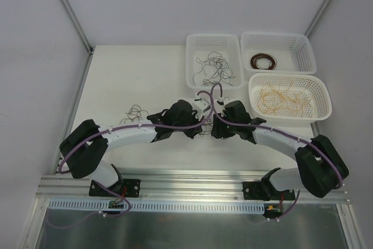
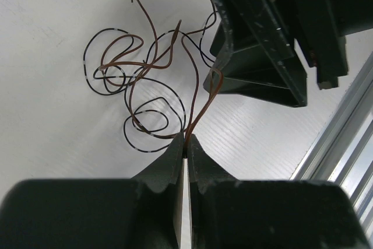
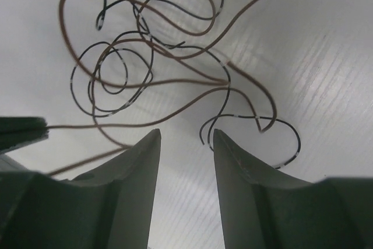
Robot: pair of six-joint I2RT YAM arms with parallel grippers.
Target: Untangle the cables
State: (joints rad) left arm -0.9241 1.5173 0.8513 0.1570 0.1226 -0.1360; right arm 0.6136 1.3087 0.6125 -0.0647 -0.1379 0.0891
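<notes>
On table [image 1: 134, 74] and in baskets [image 1: 213, 37], cables [image 1: 135, 113].

Lighting is bright, even, diffuse. The white table [image 1: 140, 80] reads slightly washed out; shadows are faint and soft. In wrist views the near fingers [image 3: 245, 196] are dark and blurred, the cables [image 3: 152, 56] sharp.

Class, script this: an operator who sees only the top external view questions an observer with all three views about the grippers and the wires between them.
Operator: What is happening on the left?
Observer: The left gripper is shut on a brown wire.
Operator: And on the right?
Observer: The right gripper is open, its jaws apart over the tangle.
Operator: Which wires are tangled?
Observer: Brown ones looped through black wires with pale bands.
</notes>
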